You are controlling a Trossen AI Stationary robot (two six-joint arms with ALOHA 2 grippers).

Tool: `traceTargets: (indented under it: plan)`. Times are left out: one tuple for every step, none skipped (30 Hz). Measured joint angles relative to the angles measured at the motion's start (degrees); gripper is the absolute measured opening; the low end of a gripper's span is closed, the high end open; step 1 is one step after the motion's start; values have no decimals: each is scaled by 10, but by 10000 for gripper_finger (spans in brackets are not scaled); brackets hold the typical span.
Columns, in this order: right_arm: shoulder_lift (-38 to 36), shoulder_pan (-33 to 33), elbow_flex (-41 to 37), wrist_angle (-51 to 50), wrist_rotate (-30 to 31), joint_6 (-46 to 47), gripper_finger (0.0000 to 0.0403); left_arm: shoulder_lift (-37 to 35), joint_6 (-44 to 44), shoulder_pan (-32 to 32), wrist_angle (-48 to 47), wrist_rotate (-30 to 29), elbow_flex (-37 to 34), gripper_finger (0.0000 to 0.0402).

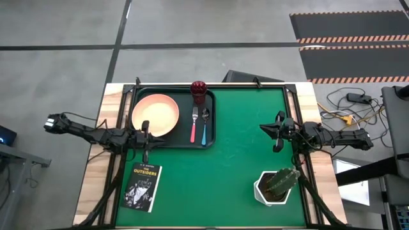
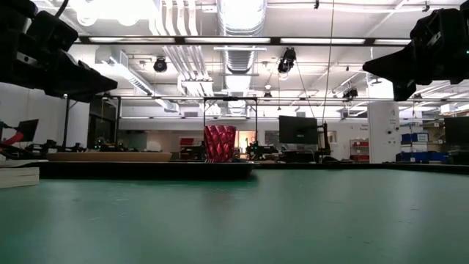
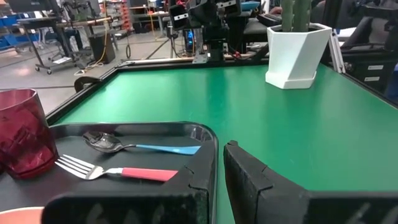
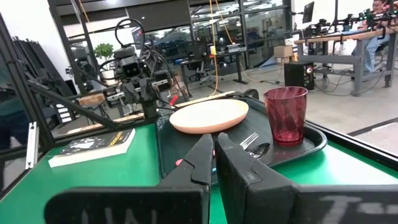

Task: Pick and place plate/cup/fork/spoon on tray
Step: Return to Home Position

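Nearest, along the front edge of the mat (image 1: 243,160): book (image 1: 142,187) flat at the left corner, pot (image 1: 276,185) with a cactus upright toward the right corner, a wide bare stretch of green between them. Wooden table (image 1: 89,191) showing as a narrow strip outside the mat on either side.

Farther in, left gripper (image 1: 147,136) above the near rim of the tray (image 1: 215,132), seemingly over the near edge of the plate (image 1: 155,115) too, arm reaching in from the left table edge. Raised well off the surface in the low view. Opening: all but shut, dark on dark against the rim in its wrist view. Level with it on the other side, right gripper (image 1: 264,129) above the mat close to the right edge, pointing across toward the tray and well apart from it; fingers (image 4: 196,165) drawn together to a thin slit, holding nothing. Between the two grippers, the tray's right part with the fork and spoon handles, then open green.

Farther still, the tray itself, tucked into the mat's far left corner, far rim along the mat's far edge. Plate flat in its left half, close to the rims on three sides. Fork (image 1: 193,124) and spoon (image 1: 204,126) side by side in the right part, parallel, apart, handles toward the front, fork on the left, spoon just inside the right rim. Cup (image 1: 199,91) upright at the far rim, just beyond the two heads.

Past the far table edge, grey floor (image 1: 192,25).
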Motion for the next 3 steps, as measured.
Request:
traceTargets:
  plan:
    - [0,0,0,0,0,0,9,1,0,0,0,0,0,15]
    - [0,0,0,0,0,0,9,2,0,0,0,0,0,15]
    - [0,0,0,0,0,0,9,3,0,0,0,0,0,15]
